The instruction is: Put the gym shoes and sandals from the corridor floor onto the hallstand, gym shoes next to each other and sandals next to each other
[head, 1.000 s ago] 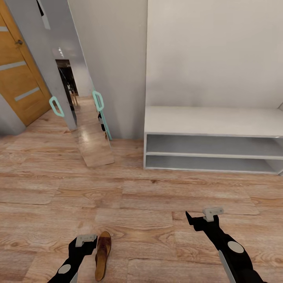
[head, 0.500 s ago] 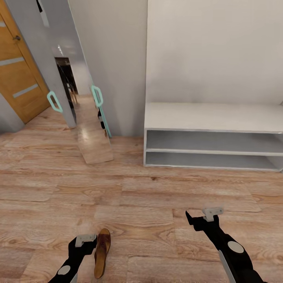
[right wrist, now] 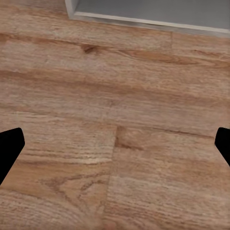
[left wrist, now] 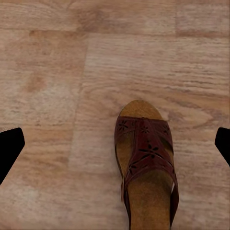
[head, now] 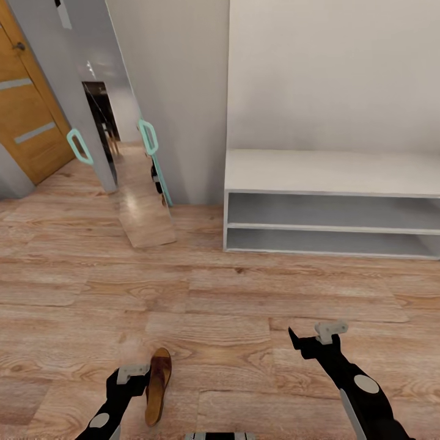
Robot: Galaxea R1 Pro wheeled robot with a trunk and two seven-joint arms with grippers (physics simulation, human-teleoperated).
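- A single brown sandal (head: 158, 385) is lying flat on the wood-plank corridor floor (head: 201, 305), its wide perforated strap (left wrist: 146, 153) arching over a tan footbed.
- In the left wrist view the sandal (left wrist: 146, 167) is sitting between the two dark fingertips (left wrist: 9, 148), nearer one of them than the other and touching neither; its rounded toe end is pointing away from the camera.
- The left gripper (head: 131, 382) is hovering just beside the sandal in the head view, with the shoe lying on the side toward the right arm; its jaws are standing wide apart and holding nothing.
- The right gripper (head: 315, 342) is hanging well apart from the sandal, over bare planks; its jaws are likewise spread wide and gripping nothing, with only floor lying between the fingertips (right wrist: 9, 148) in its wrist view.
- Ahead of the right jaws, the pale grey-white hallstand (head: 333, 174) is standing against the wall, with a flat bench top and two open shelves (head: 330, 211) below it; its bottom edge (right wrist: 143, 17) is showing in the right wrist view.
- Farther ahead of the left jaws, a tall mirror-like panel with teal handles (head: 148, 136) is leaning by the grey wall, and an orange wooden door (head: 27, 110) is showing beyond it.
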